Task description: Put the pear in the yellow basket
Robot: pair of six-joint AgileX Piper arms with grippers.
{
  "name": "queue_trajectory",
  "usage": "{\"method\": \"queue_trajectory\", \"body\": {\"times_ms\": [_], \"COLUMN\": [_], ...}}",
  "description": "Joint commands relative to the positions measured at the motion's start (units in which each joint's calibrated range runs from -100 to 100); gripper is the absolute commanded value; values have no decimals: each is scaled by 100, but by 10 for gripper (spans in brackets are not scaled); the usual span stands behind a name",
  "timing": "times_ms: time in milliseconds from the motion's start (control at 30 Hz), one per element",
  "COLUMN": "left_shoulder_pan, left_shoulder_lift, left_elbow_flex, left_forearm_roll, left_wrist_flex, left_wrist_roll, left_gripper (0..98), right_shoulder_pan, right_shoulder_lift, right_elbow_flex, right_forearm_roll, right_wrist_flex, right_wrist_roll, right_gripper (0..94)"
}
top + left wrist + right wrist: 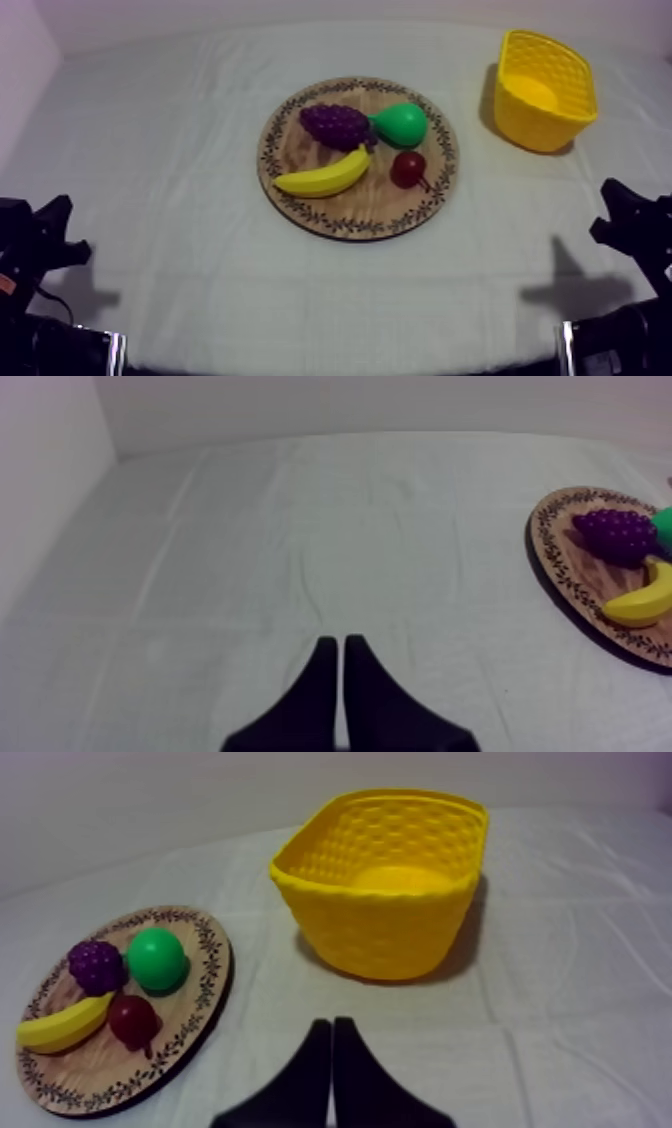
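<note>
Pear [403, 123] on board [350, 208], outside yellow basket [525, 120]

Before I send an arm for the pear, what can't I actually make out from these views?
- Left wrist view: the pear is cut off by the picture's edge, a green sliver beside the grapes.
- Top view: the pear's narrow end meets the grapes; touching or not, cannot tell.
- Right wrist view: the near wall of the yellow basket hides part of its floor.

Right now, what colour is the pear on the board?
Green. The pear shows best in the top view, beside the grapes.
</note>
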Motion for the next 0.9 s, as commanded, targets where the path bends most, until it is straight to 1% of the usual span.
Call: {"method": "queue_trajectory", "body": {"times_ms": [0, 567, 867], "left_shoulder_pan": [-677, -677, -677], "left_shoulder_lift": [26, 26, 26], "left_elbow_flex": [-45, -45, -45], "left_forearm_roll": [-203, -203, -203], "left_wrist_flex": [-170, -170, -170], "left_wrist_roll": [1092, 1091, 1091], "left_gripper": [1, 1, 1], "right_shoulder_pan": [942, 942, 942], "right_shoulder_lift": [424, 424, 424], "right_elbow_flex": [-22, -22, -22], "right_forearm_roll": [-115, -115, -115], "right_wrist_flex": [251, 251, 251], "right_wrist_roll": [369, 387, 895], "right_gripper": [3, 3, 3]}}
